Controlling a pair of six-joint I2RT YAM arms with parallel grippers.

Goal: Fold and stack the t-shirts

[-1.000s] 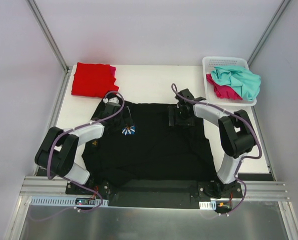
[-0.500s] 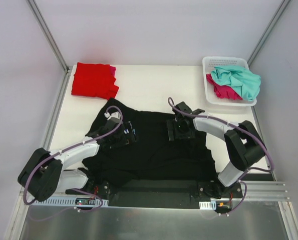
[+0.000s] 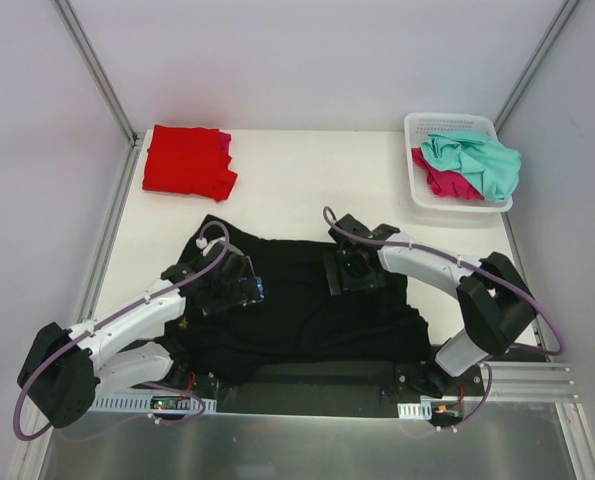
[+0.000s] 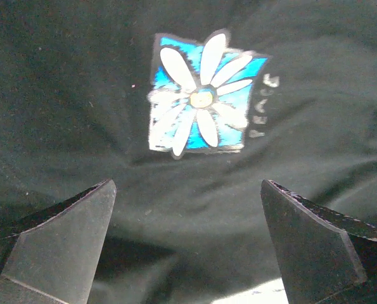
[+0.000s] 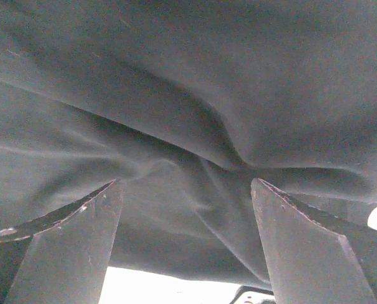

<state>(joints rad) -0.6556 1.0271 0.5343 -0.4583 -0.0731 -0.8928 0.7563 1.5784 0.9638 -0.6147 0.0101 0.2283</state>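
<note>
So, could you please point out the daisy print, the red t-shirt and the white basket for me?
daisy print (image 4: 201,98): left wrist view, flower's centre.
red t-shirt (image 3: 185,160): top external view, middle of the folded cloth.
white basket (image 3: 447,122): top external view, its far rim.

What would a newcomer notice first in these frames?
The big black t-shirt lies rumpled across the near half of the table, with the left gripper and right gripper over it, both open. Its blue-and-white daisy print dominates the left wrist view. A folded red t-shirt sits at the far left corner, and a teal t-shirt and pink t-shirt are heaped in the white basket far right.
</note>
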